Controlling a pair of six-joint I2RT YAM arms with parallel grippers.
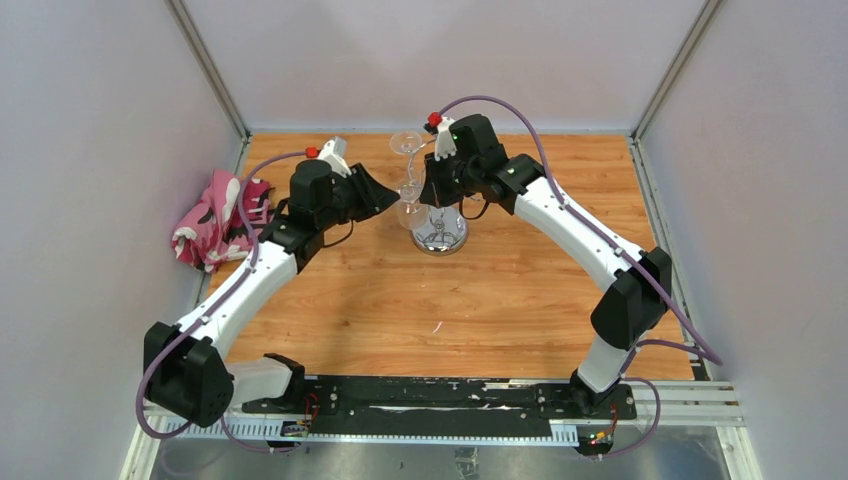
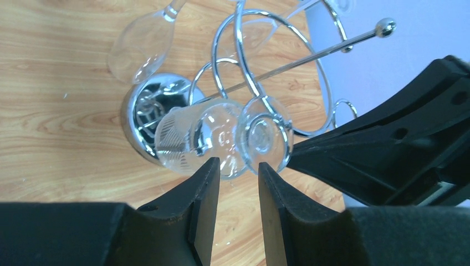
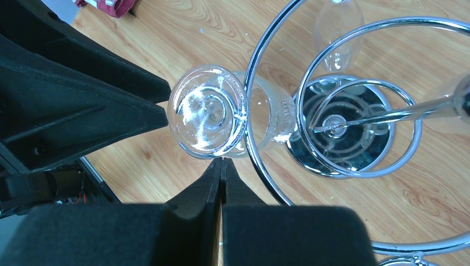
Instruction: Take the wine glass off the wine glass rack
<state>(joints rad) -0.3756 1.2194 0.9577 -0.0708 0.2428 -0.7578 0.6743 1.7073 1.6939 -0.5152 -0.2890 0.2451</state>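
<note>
**Rack and glasses only partly readable**

From above, the wine glass rack was too small and too full of glints for its wire loops to be told apart. In the right wrist view its ring ran off the right and bottom edges. A second glass was cut off at the top edge. Whether the left gripper touched the wine glass could not be told.

At least three wine glasses, one rack, one cloth.
</note>
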